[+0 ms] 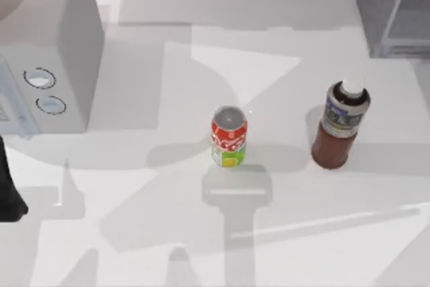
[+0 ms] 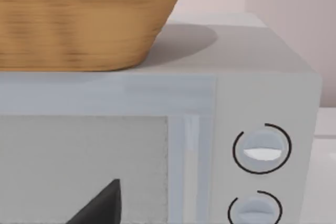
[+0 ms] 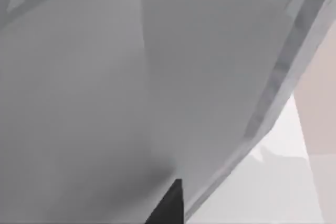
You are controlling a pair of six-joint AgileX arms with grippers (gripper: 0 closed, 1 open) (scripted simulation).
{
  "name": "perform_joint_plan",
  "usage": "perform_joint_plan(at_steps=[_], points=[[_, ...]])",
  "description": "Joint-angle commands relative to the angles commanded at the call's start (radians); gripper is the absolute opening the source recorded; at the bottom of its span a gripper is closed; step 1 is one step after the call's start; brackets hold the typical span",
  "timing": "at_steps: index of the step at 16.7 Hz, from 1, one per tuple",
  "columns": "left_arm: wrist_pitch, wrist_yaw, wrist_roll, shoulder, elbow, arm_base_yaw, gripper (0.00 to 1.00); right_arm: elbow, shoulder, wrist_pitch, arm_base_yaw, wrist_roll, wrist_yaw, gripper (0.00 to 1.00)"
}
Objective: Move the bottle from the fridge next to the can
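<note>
1. The bottle [image 1: 340, 128] stands straight up on the white table [image 1: 134, 233], on the table's right side. It is dark red-brown with a white cap and a grey-blue label.
2. The can [image 1: 229, 137] stands up near the middle of the table. It is red on top and green-yellow at the bottom, with a silver lid.
3. The bottle is to the right of the can. There is a bare gap of table between them, and they do not touch.
4. The fridge [image 1: 393, 5] is the big grey box at the far right corner of the table. The bottle is out of it, on the table in front of it.
5. In the right wrist view the grey fridge wall [image 3: 157, 77] is very close. A dark tip of the right gripper [image 3: 170, 205] pokes in at the edge of that picture. I cannot tell if this gripper is released or clenched.
6. A light grey box with two round dials [image 1: 47, 58] sits at the left side of the table. In the left wrist view a brown woven basket [image 2: 79, 19] rests on top of it.
7. The left arm [image 1: 10, 186] is a dark shape at the left edge of the table, beside the box with dials. A dark tip of the left gripper [image 2: 102, 205] is in the left wrist view, close to the box's front. I cannot tell if it is released or clenched.
</note>
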Motion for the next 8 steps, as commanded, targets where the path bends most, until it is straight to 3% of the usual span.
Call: perform_joint_plan(at_steps=[5, 8], points=[[0.000, 0.000, 0.000, 0.000, 0.000, 0.000, 1.00, -0.112, -0.081, 0.125, 0.377, 0.234, 0.284, 1.00], [0.000, 0.000, 0.000, 0.000, 0.000, 0.000, 1.00, -0.163, -0.122, 0.180, 0.511, 0.336, 0.407, 1.00]])
